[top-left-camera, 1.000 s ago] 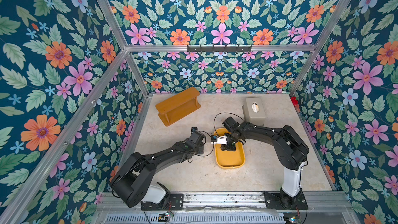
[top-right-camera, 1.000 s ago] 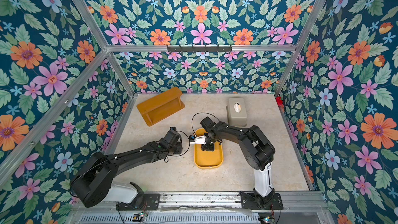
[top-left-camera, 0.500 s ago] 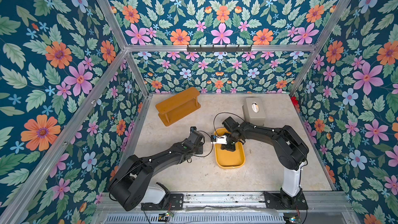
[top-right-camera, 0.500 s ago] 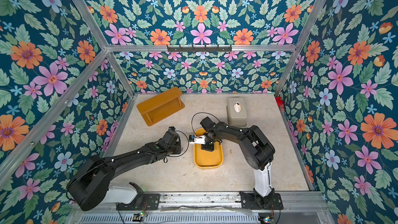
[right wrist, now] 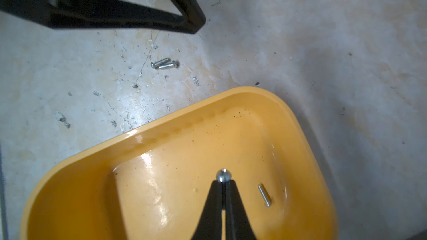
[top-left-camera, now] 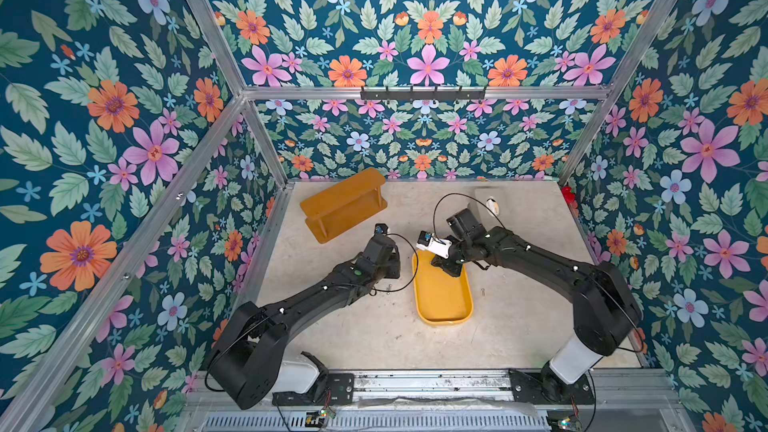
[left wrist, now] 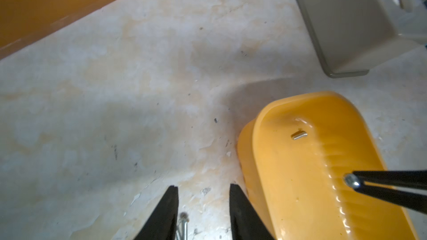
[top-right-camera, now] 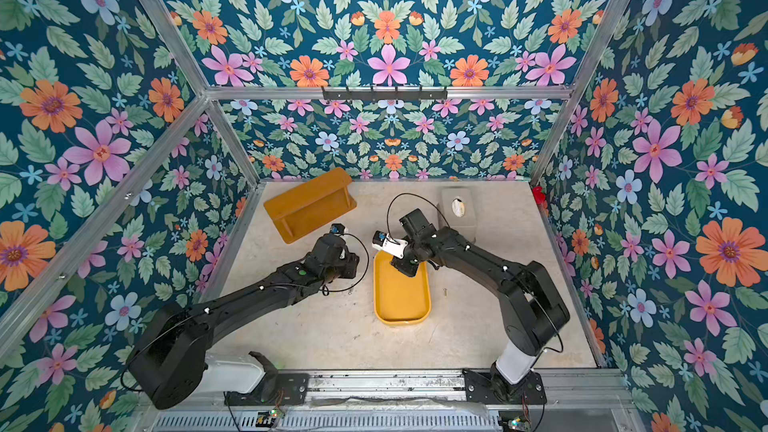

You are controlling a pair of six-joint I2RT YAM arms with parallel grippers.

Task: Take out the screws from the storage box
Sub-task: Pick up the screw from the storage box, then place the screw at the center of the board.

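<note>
Right wrist view: the right gripper (right wrist: 223, 182) has its fingers pressed together on a screw (right wrist: 223, 176), whose round head pokes out past the tips, inside the yellow tray (right wrist: 231, 95). A loose screw (right wrist: 264, 195) lies on the tray floor just beside those fingers, near the curved end wall. Past the rim ahead of them is bare table (right wrist: 323, 54), and on it a pair of screws (right wrist: 165, 64) lies touching (heads at opposite ends). In the left wrist view the left gripper (left wrist: 203, 188) has its fingers apart, holding nothing, just beside the tray's outer wall. Open table runs ahead of them to the wooden shelf (left wrist: 46, 3) and the tissue box (left wrist: 346, 31), both well apart.
</note>
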